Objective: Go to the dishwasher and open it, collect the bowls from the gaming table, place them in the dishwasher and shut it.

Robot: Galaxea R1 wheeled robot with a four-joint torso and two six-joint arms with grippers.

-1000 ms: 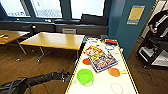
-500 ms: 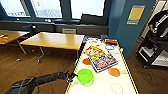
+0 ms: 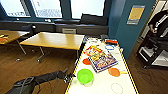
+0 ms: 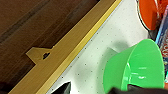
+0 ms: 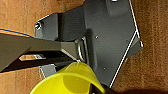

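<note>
Lime green round plastic bowl [image 3: 85, 76]: 1, on the white-topped yellow-framed gaming table [image 3: 101, 86]
Orange round shallow plastic bowls: 2, one [image 3: 86, 61] left of the board, one [image 3: 114, 72] right of it
Yellow round plastic bowl [image 5: 67, 81]: 1, in the right wrist view
Colourful rectangular game board [image 3: 102, 60]: 1
Plain wood-topped tables: 2, one nearer [image 3: 53, 40], one [image 3: 11, 35] at far left
Persons: 1, partly visible at far right [image 3: 160, 21]

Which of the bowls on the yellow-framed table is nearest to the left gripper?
The lime green bowl, standing upright at the table's near end just beside the left gripper. The orange bowls lie farther up the white top, by the game board.
</note>
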